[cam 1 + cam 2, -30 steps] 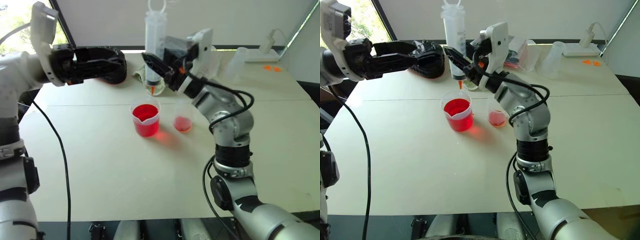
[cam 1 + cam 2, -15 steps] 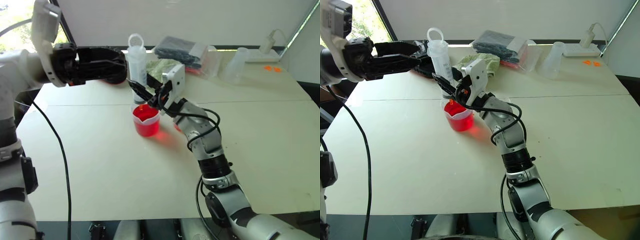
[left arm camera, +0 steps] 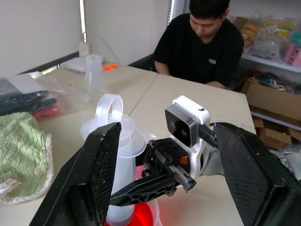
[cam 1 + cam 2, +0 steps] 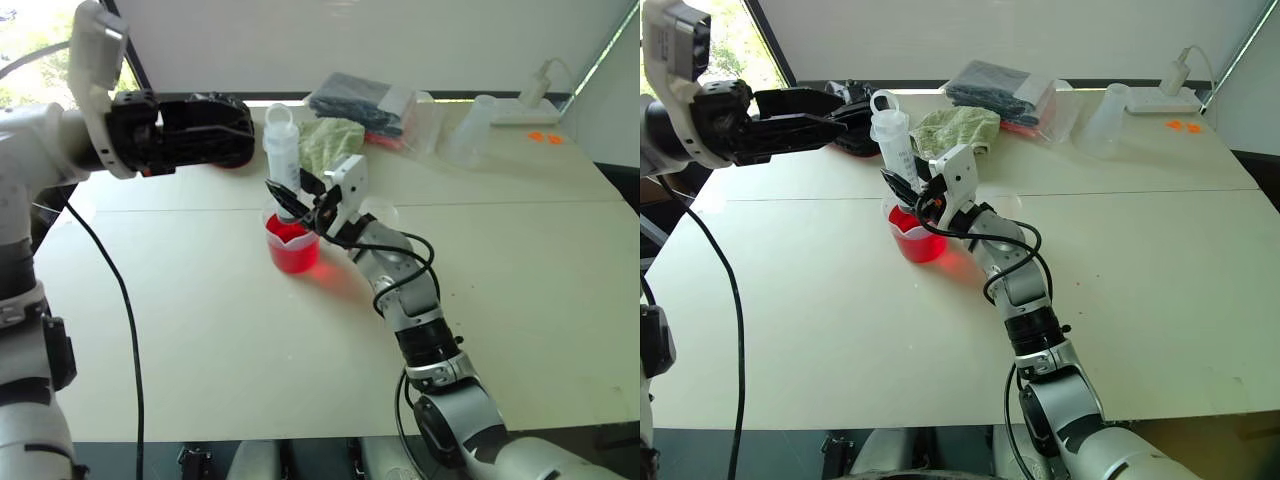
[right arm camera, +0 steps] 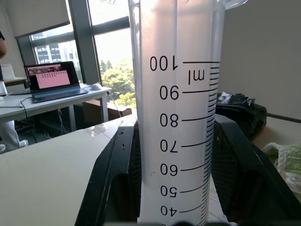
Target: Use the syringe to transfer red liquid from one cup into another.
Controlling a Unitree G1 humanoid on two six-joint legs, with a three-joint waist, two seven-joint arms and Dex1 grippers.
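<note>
Right gripper [image 4: 292, 203], clamped on large clear plastic syringe [image 4: 281, 160], is being held over wide spouted red-filled beaker [image 4: 292, 243] for drawing; left gripper [image 3: 164, 155] apart nearby.

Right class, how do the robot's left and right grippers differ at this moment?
The left gripper is open and empty; the right gripper is shut on the syringe. The left gripper hovers well above the table; the right gripper sits low, at the red beaker. Both have two black fingers.
</note>
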